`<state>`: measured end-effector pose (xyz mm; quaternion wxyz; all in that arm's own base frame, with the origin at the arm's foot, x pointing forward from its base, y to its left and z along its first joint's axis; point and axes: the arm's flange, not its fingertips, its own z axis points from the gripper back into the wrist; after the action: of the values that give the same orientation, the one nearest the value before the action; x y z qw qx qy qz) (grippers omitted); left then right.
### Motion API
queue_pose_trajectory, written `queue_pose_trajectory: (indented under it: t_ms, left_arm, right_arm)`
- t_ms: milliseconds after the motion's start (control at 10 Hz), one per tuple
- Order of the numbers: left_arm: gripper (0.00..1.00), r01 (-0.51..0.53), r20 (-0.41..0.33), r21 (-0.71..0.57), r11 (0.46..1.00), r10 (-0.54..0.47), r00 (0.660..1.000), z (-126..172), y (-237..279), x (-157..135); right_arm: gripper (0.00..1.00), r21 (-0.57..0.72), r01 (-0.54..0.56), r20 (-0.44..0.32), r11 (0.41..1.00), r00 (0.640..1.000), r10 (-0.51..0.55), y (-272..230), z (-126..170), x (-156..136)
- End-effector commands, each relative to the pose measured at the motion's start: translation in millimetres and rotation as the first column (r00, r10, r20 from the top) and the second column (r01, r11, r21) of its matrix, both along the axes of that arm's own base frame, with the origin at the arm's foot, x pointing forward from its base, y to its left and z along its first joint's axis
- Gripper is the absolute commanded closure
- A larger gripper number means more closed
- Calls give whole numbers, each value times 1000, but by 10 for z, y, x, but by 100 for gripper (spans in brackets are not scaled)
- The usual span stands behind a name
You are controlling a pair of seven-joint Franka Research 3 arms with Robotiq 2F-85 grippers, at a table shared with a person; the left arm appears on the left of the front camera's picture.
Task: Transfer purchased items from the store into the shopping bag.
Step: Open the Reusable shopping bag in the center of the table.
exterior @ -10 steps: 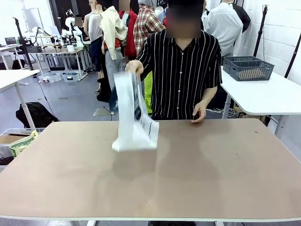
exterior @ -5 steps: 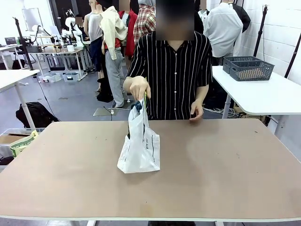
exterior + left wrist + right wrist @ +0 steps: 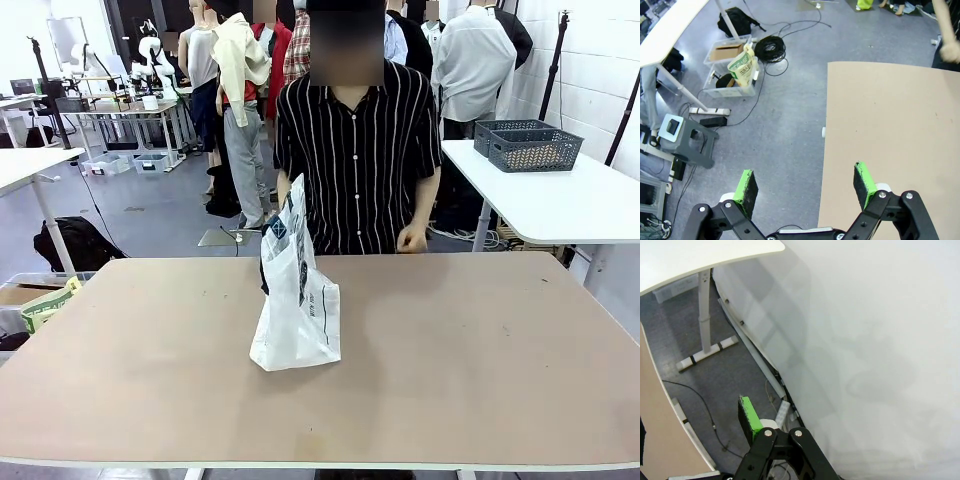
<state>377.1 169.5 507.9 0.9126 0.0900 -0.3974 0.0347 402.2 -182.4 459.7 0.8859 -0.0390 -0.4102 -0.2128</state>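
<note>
Left gripper (image 3: 805, 186): we see it spread wide, its two green pads (image 3: 746, 186) well apart. Nothing sits between them and they touch nothing. It hangs over the near left edge of the tan table (image 3: 890, 125), partly above the grey floor (image 3: 785, 115).
Right gripper (image 3: 771, 439): we see one green-padded finger (image 3: 748, 415) against a white wall (image 3: 880, 340). The other finger barely shows, but the gripper is spread wide. Nothing touches the finger that shows clearly.
Shopping bag (image 3: 297, 310): it stands upright on the table, left of the middle and about midway between the near and far edges. It is translucent white with dark print on its side, and its top is drawn up to a peak.
Person (image 3: 358, 150): in a black striped shirt, standing just behind the far edge and behind the bag. One hand (image 3: 408, 238) is loosely curled above that edge, right of the bag and apart from it.
Store (image 3: 528, 148): a dark grey mesh basket on the white side table (image 3: 560, 205) at the far right, well apart from the bag.
</note>
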Motion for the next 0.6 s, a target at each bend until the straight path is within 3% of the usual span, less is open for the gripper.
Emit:
queue_pose_trajectory:
  t_ms: [0, 100, 300, 500]
  left_arm:
    - [0, 5, -3, 20, 1000, -5, 1000, 4, 30, -13]
    - [0, 0, 0, 0, 1000, 0, 1000, 0, 0, 0]
    - [0, 206, 21, 73, 976, -208, 978, 202, -634, 336]
    - [0, 364, 33, 120, 923, -370, 928, 411, -1150, 551]
  right_arm:
    - [0, -10, -4, -13, 1000, 1000, 4, 11, 8, -7]
    - [0, 0, 0, 0, 1000, 1000, 0, 0, 0, 0]
    - [0, -50, -166, 37, 985, 985, 168, 673, 472, 349]
    - [0, -55, -297, 55, 953, 952, 300, 1381, 859, 482]
